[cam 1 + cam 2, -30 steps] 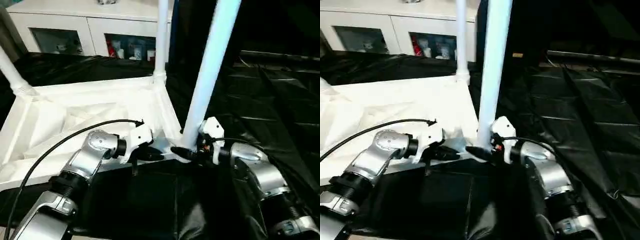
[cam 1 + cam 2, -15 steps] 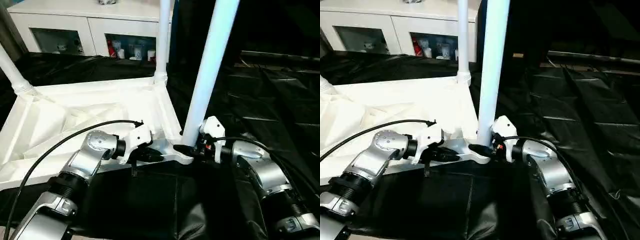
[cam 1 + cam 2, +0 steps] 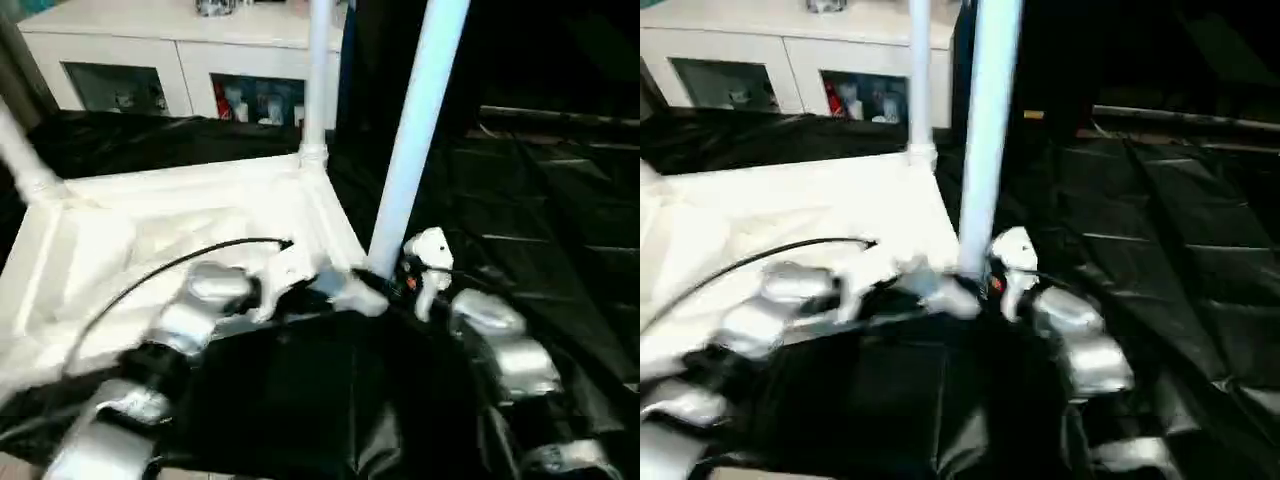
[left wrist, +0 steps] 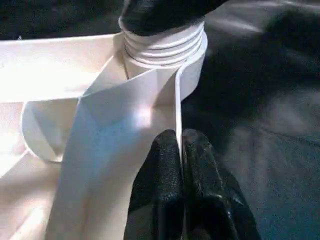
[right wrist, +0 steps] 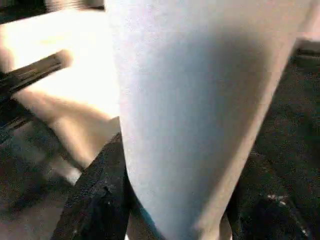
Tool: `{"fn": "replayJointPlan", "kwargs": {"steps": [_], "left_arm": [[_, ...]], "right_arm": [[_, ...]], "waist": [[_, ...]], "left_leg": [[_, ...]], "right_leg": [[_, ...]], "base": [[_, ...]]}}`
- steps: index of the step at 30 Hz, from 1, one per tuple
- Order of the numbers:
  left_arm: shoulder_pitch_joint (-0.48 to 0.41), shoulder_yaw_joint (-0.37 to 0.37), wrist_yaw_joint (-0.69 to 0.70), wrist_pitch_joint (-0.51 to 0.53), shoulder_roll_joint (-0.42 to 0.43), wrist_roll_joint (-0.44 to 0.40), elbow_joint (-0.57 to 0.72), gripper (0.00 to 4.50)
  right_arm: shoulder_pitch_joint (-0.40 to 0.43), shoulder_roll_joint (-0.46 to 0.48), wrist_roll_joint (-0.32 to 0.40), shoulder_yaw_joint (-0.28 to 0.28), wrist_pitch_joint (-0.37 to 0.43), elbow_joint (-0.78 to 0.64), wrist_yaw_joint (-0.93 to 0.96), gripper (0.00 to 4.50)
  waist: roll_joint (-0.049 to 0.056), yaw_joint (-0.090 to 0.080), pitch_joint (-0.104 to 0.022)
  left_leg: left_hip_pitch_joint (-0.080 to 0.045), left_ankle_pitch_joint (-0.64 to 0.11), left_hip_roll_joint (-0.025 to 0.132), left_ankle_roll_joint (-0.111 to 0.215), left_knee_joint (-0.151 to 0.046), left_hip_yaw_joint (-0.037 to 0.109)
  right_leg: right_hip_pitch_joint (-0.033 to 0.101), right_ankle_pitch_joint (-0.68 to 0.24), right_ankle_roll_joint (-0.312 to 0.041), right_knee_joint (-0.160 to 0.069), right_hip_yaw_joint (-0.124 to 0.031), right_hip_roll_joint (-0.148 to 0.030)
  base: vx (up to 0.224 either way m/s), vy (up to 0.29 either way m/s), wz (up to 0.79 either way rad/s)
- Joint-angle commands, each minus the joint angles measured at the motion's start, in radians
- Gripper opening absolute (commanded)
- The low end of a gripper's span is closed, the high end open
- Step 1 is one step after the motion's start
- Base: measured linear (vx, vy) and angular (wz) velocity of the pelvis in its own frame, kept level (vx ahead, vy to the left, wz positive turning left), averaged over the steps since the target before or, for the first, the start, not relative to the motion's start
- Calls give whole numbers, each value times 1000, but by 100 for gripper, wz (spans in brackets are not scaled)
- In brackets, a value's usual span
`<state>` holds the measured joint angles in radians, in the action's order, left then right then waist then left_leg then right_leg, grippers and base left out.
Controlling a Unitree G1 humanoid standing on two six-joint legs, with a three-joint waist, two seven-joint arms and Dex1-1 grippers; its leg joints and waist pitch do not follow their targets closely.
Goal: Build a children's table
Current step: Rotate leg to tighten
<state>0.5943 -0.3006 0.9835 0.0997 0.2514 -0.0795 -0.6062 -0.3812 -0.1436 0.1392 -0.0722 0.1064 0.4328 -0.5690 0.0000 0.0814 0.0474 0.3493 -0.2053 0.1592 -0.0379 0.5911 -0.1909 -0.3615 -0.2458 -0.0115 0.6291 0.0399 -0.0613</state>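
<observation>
Two grippers meet at the near right corner of your small white plastic children's table (image 3: 200, 215), which lies upside down on the large black-covered work table (image 3: 540, 200) with its rimmed underside facing up.

Your left gripper (image 4: 181, 150) is pinched shut on the thin upright rim of the tabletop, one black finger on each face, just short of the round corner socket (image 4: 165, 50). The threaded collar of that socket sits directly ahead of those fingertips.

Your right gripper (image 3: 385, 285) reaches in from the other side, and its black fingers (image 5: 97, 192) stand nearly closed around the base of the long white tapered tube leg (image 3: 415, 140); the leg fills the gap between them.

That leg's long axis runs nearly vertical, leaning slightly right as it rises from the socket. A second white leg (image 3: 318, 70) stands upright at the far corner beyond your grippers, and a third (image 3: 22, 155) slants up at the far left corner.

Open black cloth spreads to the right of your right gripper. A white cabinet (image 3: 150, 60) stands beyond the table's far edge.
</observation>
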Motion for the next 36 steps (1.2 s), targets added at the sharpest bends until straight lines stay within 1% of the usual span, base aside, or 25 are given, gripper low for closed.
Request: {"fn": "replayJointPlan", "kwargs": {"steps": [1,2,4,5,7,11,12,14,16,18,19,20,21,22,23,24,25,26,27,28,29,31,33,35,36], "left_arm": [[3,-1,-113,12,-65,12,-32,0],[14,-8,-143,16,-81,-1,-43,0],[35,-10,-191,30,-113,-14,-63,0],[56,-5,-239,39,-142,-26,-82,0],[67,-3,-259,41,-157,-32,-93,0],[81,0,-273,11,-167,-51,-123,0],[80,2,-267,8,-163,-51,-123,0],[73,-1,-228,-4,-147,-47,-120,0],[68,-2,-203,-26,-136,-42,-116,0],[59,2,-167,-31,-126,-27,-103,0],[52,1,-138,-47,-112,-20,-95,0],[45,-1,-113,-50,-98,-16,-86,0],[42,-2,-103,-51,-91,-15,-83,0],[36,-5,-87,-57,-78,-15,-76,0],[31,-6,-69,-61,-70,-9,-69,0],[17,-7,-25,-60,-50,5,-47,0],[13,-8,-14,-60,-43,7,-41,0],[8,-9,5,-65,-33,11,-34,0],[-2,-10,35,-72,-13,18,-22,0],[-6,-10,44,-77,-4,19,-18,0],[-7,-9,48,-80,-1,19,-17,0],[-18,-4,83,-77,10,32,0,0],[-25,-1,102,-70,18,44,16,0],[-31,-1,106,-66,24,45,30,0],[-34,-1,109,-64,26,47,34,0]], "right_arm": [[21,52,-20,-30,69,62,77,200],[12,77,-27,-14,80,71,143,200],[-3,111,-47,-5,96,78,226,200],[-16,136,-65,-7,103,81,287,200],[-25,150,-76,-14,109,81,311,200],[-36,165,-104,-33,83,75,309,200],[-32,168,-79,-21,75,65,281,235],[-21,150,-43,-31,65,23,189,269],[-19,125,-42,-46,61,4,142,278],[-21,99,-30,-46,72,-12,104,304],[-21,69,-16,-46,86,-31,56,313],[-21,40,-4,-46,97,-47,14,319],[-21,27,0,-46,102,-54,-6,324],[-21,0,6,-52,113,-68,-44,333],[-18,-20,0,-61,117,-76,-73,346],[-8,-74,-15,-89,127,-99,-144,357],[-4,-90,-18,-97,131,-107,-166,357],[1,-111,-26,-105,128,-115,-192,357],[8,-142,-34,-112,121,-119,-228,357],[12,-154,-34,-114,118,-121,-245,357],[14,-156,-32,-114,120,-122,-251,357],[15,-166,-35,-112,123,-122,-258,357],[12,-166,-26,-106,124,-114,-261,357],[10,-169,-21,-110,126,-110,-267,357],[10,-170,-21,-113,127,-110,-270,342]], "waist": [[-13,-7,-35],[-13,-7,-36],[-11,-8,-35],[-11,-5,-35],[-9,-4,-35],[-9,-3,-39],[-10,-2,-39],[-12,0,-38],[-13,0,-38],[-15,2,-42],[-15,2,-40],[-15,3,-41],[-16,5,-44],[-9,5,-45],[-13,4,-46],[-16,4,-46],[-15,7,-48],[-13,6,-48],[-12,4,-48],[-15,4,-48],[-14,3,-47],[-14,1,-48],[-12,-1,-50],[-14,-1,-51],[-14,-1,-51]], "left_leg": [[-10,-238,82,-13,-87,42],[-11,-241,82,-13,-88,42],[-16,-257,80,-17,-87,38],[-17,-258,79,-20,-87,39],[-16,-255,80,-22,-88,40],[-10,-238,82,-13,-91,39],[-10,-233,81,-7,-91,38],[-8,-236,82,6,-89,37],[0,-222,81,18,-89,38],[-3,-197,81,26,-86,35],[-2,-189,80,33,-85,34],[2,-179,79,38,-84,35],[3,-156,81,48,-81,34],[5,-132,81,57,-80,34],[6,-121,80,61,-78,33],[9,-103,78,69,-76,32],[9,-84,80,79,-73,31],[7,-83,80,85,-71,30],[9,-82,81,83,-72,30],[8,-90,81,83,-72,29],[9,-92,81,83,-72,29],[6,-94,83,80,-73,30],[3,-83,84,80,-72,29],[5,-67,83,90,-70,27],[5,-65,83,93,-69,27]], "right_leg": [[14,-333,-185,-106,-58,-106],[14,-334,-181,-106,-58,-106],[4,-346,-168,-112,-63,-104],[3,-355,-164,-114,-65,-106],[4,-355,-159,-114,-64,-106],[9,-259,-160,-108,-63,-105],[9,-241,-164,-106,-62,-105],[11,-252,-167,-108,-62,-108],[17,-254,-163,-108,-62,-110],[15,-237,-166,-107,-61,-108],[15,-227,-173,-107,-61,-108],[19,-219,-174,-105,-61,-108],[22,-191,-175,-102,-60,-109],[22,-151,-184,-97,-59,-108],[24,-129,-187,-96,-58,-106],[26,-99,-193,-93,-56,-103],[28,-65,-196,-88,-55,-104],[25,-53,-201,-88,-56,-102],[26,-40,-209,-86,-54,-102],[26,-38,-213,-85,-53,-100],[26,-38,-216,-84,-54,-101],[25,-38,-226,-83,-53,-100],[25,-5,-242,-78,-52,-99],[27,33,-252,-75,-52,-100],[28,38,-253,-74,-52,-100]], "base": [[0,0,0],[0,0,0],[0,0,0],[0,0,0],[0,0,0],[0,0,0],[0,0,0],[0,0,0],[0,0,0],[0,0,0],[0,0,0],[0,0,0],[0,0,0],[0,0,0],[0,0,0],[0,0,0],[0,0,0],[0,0,0],[0,0,0],[0,0,0],[0,0,0],[0,0,0],[0,0,0],[0,0,0],[0,0,0]]}}
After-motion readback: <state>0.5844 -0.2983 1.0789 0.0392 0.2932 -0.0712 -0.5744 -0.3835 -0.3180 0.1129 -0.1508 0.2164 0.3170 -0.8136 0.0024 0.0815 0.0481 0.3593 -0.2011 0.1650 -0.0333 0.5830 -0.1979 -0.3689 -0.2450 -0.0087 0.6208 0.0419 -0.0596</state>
